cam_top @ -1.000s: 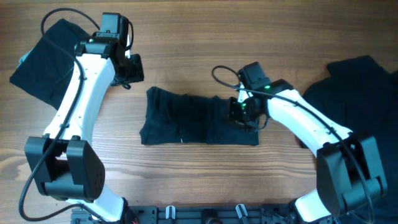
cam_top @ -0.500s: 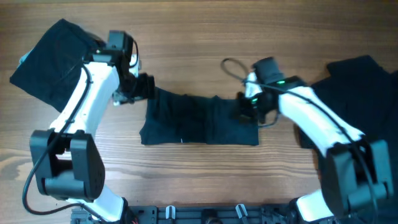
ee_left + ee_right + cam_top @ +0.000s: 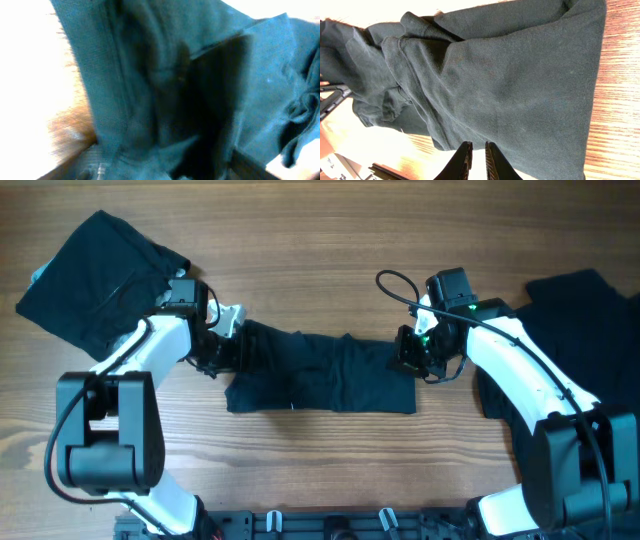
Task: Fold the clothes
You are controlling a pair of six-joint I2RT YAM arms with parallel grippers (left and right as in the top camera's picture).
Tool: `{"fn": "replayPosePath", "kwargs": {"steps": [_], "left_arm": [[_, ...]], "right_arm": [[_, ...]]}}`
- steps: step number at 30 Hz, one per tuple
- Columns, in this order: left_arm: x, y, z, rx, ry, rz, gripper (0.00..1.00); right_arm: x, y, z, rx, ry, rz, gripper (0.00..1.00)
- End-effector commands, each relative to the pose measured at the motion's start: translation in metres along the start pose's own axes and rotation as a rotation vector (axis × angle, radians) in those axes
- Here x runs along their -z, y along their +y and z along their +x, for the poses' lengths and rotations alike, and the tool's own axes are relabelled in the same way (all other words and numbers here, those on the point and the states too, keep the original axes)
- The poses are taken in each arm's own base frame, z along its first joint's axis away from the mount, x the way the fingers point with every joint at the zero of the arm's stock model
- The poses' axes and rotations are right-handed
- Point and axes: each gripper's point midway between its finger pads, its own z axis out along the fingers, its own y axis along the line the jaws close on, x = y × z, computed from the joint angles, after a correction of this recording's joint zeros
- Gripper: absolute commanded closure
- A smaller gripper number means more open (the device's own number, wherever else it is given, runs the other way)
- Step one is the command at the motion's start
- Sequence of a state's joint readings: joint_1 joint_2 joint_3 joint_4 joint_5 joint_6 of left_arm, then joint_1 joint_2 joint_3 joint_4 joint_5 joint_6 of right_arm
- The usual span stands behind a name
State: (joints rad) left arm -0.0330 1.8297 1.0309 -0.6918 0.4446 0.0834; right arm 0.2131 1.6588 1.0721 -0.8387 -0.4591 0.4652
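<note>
1. The dark teal soft-fabric T-shirt (image 3: 320,375), already folded into a long band, lies where it did on the middle of the brown wooden table (image 3: 320,240).
2. The left gripper (image 3: 226,348) has swung in from well above the band to its upper left corner. Its fingers are spread, with cloth between them.
3. The right gripper (image 3: 410,358) has slid outward to the band's right end. Its fingers are nearly together and seemingly pinch nothing.
4. With a gripper at each end, the left one looks likely to close on the cloth next.
</note>
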Motion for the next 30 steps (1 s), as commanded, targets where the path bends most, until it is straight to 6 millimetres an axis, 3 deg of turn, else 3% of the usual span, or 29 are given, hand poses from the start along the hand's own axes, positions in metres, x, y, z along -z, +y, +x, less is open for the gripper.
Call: {"fn": "replayPosePath", "kwargs": {"steps": [1, 8, 11, 12, 15, 19, 21, 23, 30], "left_arm": [[-0.04, 0.023, 0.039, 0.053, 0.157, -0.03, 0.46], [-0.045, 0.023, 0.036, 0.051, 0.152, -0.017, 0.76], [-0.044, 0.021, 0.038, 0.06, 0.161, -0.004, 0.96], [-0.041, 0.021, 0.039, 0.071, 0.17, -0.004, 0.96], [-0.009, 0.026, 0.026, 0.186, 0.167, -0.033, 0.96], [0.068, 0.027, -0.006, 0.235, 0.102, -0.15, 0.96], [0.111, 0.007, -0.026, 0.241, 0.039, -0.164, 0.96], [0.124, -0.009, -0.037, 0.241, -0.006, -0.162, 0.96], [0.09, -0.092, -0.03, 0.158, 0.029, -0.148, 0.96]], "right_arm": [[0.004, 0.001, -0.005, 0.03, -0.023, 0.013, 0.86], [0.005, -0.006, -0.008, 0.018, -0.038, 0.038, 0.85], [0.007, -0.01, -0.009, 0.002, -0.038, 0.04, 0.85], [0.007, -0.01, -0.009, 0.002, -0.038, 0.04, 0.85], [0.008, -0.012, -0.01, 0.002, -0.043, 0.052, 0.86], [0.01, -0.017, -0.012, -0.015, -0.047, 0.059, 0.86], [0.01, -0.017, -0.012, -0.015, -0.048, 0.059, 0.86], [0.01, -0.017, -0.013, -0.015, -0.051, 0.058, 0.86], [0.011, -0.02, -0.014, -0.024, -0.052, 0.062, 0.86]]}}
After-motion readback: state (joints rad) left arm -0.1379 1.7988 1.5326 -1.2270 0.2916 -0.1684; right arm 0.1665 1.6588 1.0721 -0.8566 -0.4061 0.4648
